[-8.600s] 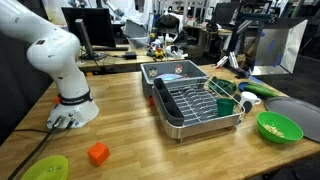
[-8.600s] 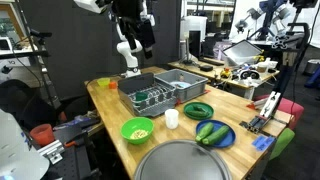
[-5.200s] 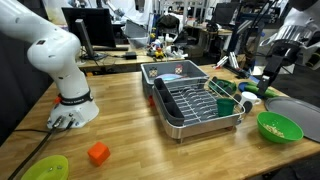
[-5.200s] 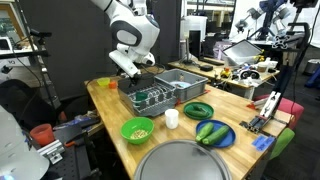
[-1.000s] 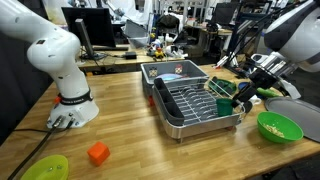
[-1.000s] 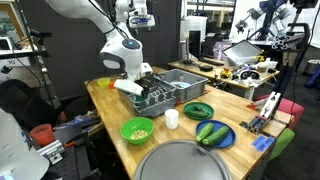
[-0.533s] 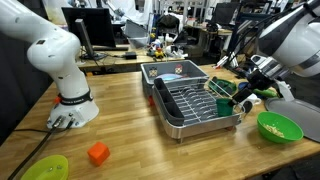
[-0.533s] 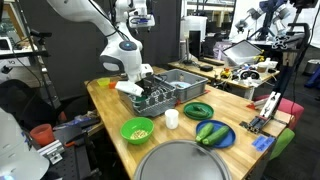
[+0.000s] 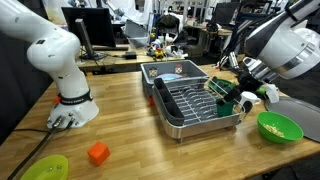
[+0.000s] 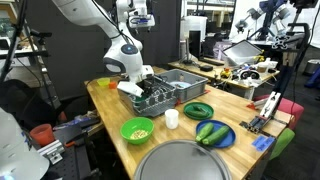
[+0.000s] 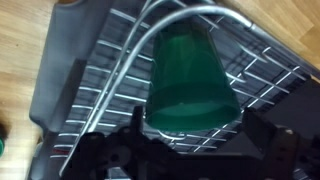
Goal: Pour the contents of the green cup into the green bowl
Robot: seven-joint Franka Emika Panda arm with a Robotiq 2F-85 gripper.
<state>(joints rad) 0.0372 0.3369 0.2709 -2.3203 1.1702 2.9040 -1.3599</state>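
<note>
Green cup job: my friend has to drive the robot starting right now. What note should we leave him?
Hand: open, with one finger on each side of the green cup, not closed on it.
Green cup: in the wire dish rack, at the end nearest the bowl. What is inside cannot be seen.
Green bowl: on the table just past the rack, with pale bits inside.
Done: the hand is at the cup.
Left: close on the cup, lift it out of the rack, carry it over the bowl and tip it in.
</note>
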